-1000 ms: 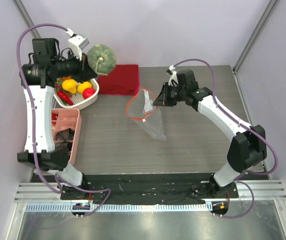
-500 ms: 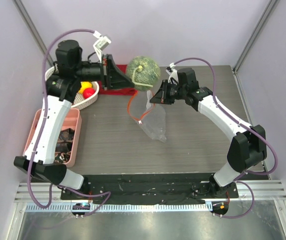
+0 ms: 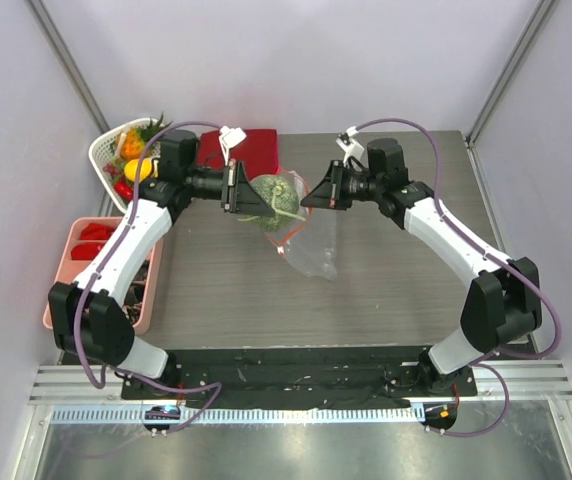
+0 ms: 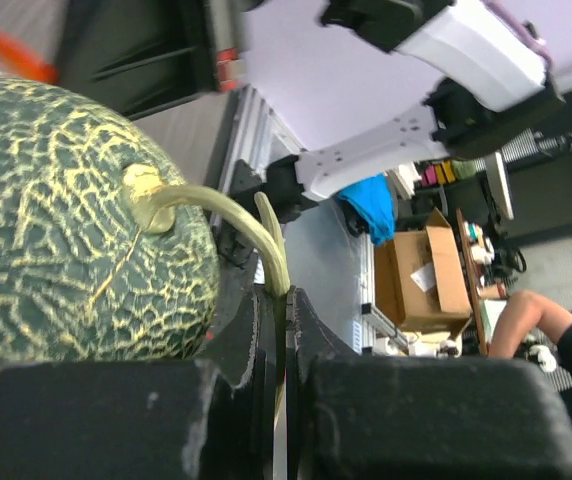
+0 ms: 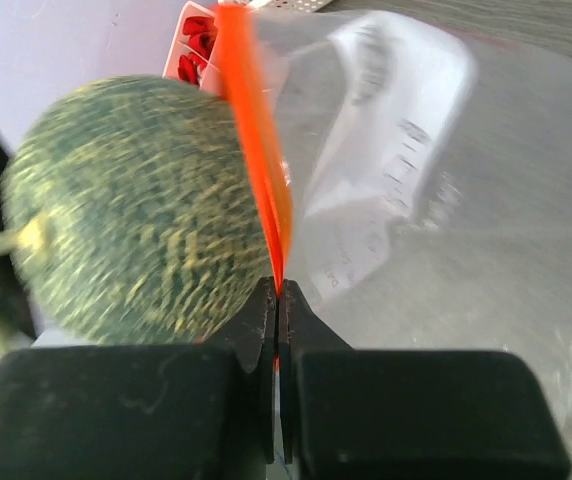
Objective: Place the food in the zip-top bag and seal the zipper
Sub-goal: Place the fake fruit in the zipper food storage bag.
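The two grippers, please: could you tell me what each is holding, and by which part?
The left gripper holds the melon by its thin curved stem. The right gripper pinches the zip-top bag by the orange-red zipper at its mouth.

White arms [image 3: 126, 238] — black joints [image 3: 496, 310], purple cables [image 3: 391, 122]

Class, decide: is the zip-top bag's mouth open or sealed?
Open: the right gripper pinches one side of the zipper, whose strip curves apart beside the melon.

L end effector [image 4: 281, 320] clamped on melon [image 4: 61, 230] stem, top-left.
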`<action>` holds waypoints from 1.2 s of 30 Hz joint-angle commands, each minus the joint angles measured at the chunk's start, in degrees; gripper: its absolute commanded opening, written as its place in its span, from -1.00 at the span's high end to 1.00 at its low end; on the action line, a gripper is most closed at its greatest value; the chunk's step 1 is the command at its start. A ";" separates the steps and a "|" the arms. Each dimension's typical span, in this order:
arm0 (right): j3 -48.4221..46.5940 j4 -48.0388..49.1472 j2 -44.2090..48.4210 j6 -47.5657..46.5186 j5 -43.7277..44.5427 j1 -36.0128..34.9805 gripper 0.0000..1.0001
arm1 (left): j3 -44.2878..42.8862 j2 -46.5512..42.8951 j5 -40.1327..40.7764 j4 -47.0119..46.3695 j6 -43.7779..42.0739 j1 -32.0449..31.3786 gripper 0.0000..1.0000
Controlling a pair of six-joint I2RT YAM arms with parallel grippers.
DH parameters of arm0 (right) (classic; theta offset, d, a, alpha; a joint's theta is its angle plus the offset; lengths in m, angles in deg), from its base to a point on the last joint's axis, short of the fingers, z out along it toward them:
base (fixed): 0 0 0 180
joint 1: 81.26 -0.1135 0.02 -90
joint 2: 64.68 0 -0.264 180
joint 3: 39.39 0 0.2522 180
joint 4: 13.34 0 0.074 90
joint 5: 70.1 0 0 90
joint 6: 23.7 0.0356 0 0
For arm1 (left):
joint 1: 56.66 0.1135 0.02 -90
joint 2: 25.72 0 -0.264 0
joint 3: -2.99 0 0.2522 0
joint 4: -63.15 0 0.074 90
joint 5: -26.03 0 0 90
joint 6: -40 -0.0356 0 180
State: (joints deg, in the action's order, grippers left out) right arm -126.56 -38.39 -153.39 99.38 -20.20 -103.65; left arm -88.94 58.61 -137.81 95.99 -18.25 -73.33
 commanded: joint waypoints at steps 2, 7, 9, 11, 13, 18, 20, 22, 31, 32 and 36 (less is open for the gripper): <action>2.83 4.08 4.51 -1.00 -4.55 2.00 0.98 | -4.69 4.16 4.05 16.23 -18.06 2.17 0.99; 3.18 4.96 3.98 -1.09 -5.51 2.62 0.98 | -10.49 7.68 13.71 27.23 -25.58 1.38 0.99; 3.27 5.92 3.28 -0.39 -6.13 2.62 0.98 | -12.96 9.09 15.30 34.43 -32.77 -0.11 1.00; 3.18 7.68 3.01 1.02 -7.27 2.53 0.98 | -15.51 9.79 17.31 39.35 -36.22 -2.57 1.00; 3.62 10.31 2.84 2.68 -8.76 2.53 0.98 | -17.18 9.88 19.43 41.56 -39.38 -4.16 0.99; 3.18 11.03 2.40 3.57 -9.83 2.18 0.98 | -23.34 9.89 18.05 52.54 -49.14 -7.33 0.99; 3.36 12.52 2.22 2.87 -9.48 2.18 0.98 | -23.96 9.01 17.68 53.09 -49.76 -7.15 1.00; 3.53 11.82 2.22 1.73 -9.12 2.18 0.98 | -23.17 6.20 17.68 52.13 -50.03 -6.72 1.00; 12.40 46.40 3.45 27.70 -16.33 1.83 0.98 | -27.03 -1.97 14.52 45.54 -45.56 -4.78 1.00; 13.45 50.80 2.84 31.57 -16.50 1.74 0.98 | -27.12 -2.68 14.26 42.48 -42.50 -4.78 1.00; 15.40 79.51 -2.60 59.15 -14.31 1.56 0.98 | -24.67 -6.11 14.17 29.65 -32.49 -4.78 1.00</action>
State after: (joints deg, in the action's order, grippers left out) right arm -111.72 5.57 -152.42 130.48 -34.17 -101.70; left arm -113.60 56.21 -121.12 140.29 -60.69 -78.27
